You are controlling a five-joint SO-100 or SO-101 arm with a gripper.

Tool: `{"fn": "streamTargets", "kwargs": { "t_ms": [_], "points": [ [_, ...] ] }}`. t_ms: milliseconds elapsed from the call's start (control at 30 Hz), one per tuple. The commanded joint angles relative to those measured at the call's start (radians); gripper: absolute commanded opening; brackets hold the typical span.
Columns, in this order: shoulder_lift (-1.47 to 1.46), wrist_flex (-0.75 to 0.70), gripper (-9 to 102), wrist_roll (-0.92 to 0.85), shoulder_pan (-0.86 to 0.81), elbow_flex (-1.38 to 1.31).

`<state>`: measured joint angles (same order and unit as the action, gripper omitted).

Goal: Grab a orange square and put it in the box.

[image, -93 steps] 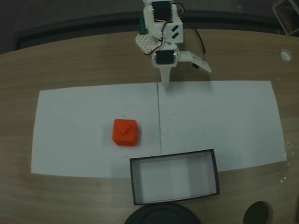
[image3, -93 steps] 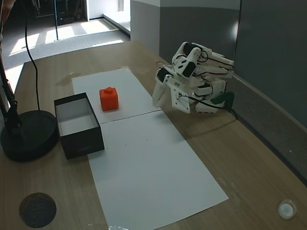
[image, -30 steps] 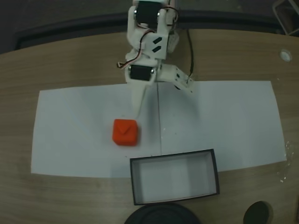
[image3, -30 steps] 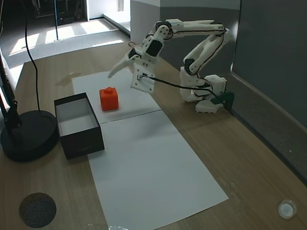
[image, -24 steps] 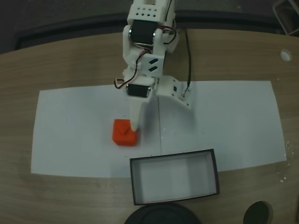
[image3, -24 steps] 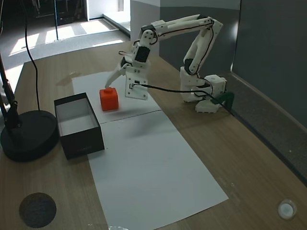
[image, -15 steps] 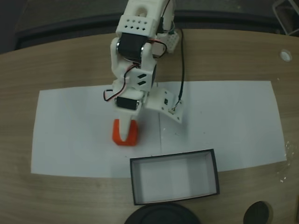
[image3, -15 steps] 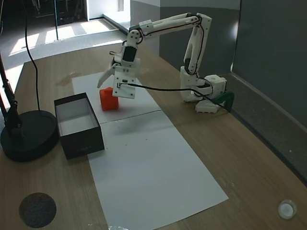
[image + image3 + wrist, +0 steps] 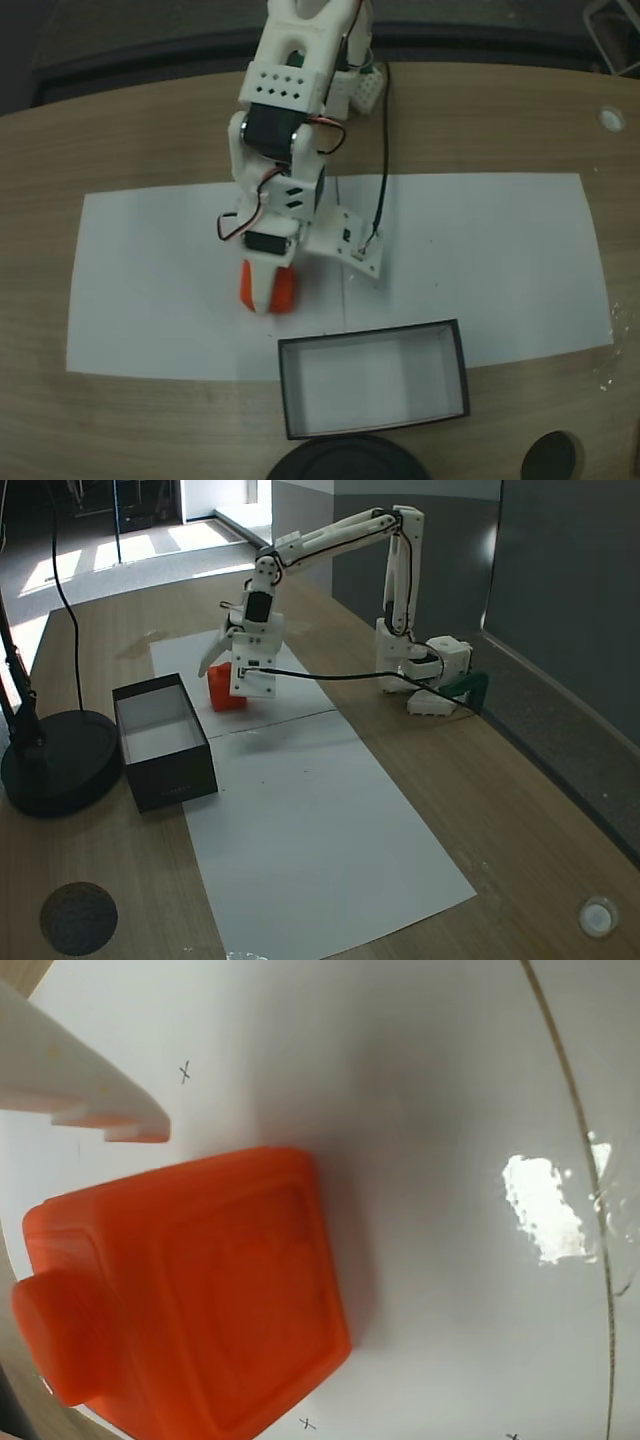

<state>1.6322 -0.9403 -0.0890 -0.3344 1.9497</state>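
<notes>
Covering the wooden table (image 9: 120, 120), white paper (image 9: 480, 260) carries the box (image 9: 170, 770) (white inside) near its edge. Gripper (image 9: 222, 672) hangs over the orange square (image 9: 282, 292), jaws spread wide, nothing held; the square rests on paper beside the box.

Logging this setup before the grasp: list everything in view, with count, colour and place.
orange square: 1, bright orange, on the white paper, partly under the gripper
box: 1, black walls, white inside, at the paper's near edge in a fixed view
paper sheets: 2, white, side by side on the table
table: 1, light wood
round base: 1, black, beside the box
small disc: 1, white, near the table's corner
arm: 1, white, reaching over the paper
gripper: 1, white, open, above the orange square
</notes>
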Motion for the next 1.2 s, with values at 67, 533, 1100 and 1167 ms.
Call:
{"fn": "streamTargets", "kwargs": {
  "t_ms": [67,533,1100,1167],
  "points": [
    [-0.037,0.012,30,-0.044,0.0,-0.115],
    [-0.009,-0.066,8,-0.084,0.063,-0.36],
    [0.281,-0.242,9,-0.032,0.42,-0.634],
    [0.21,-0.213,9,-0.012,0.431,-0.634]
  ]
}}
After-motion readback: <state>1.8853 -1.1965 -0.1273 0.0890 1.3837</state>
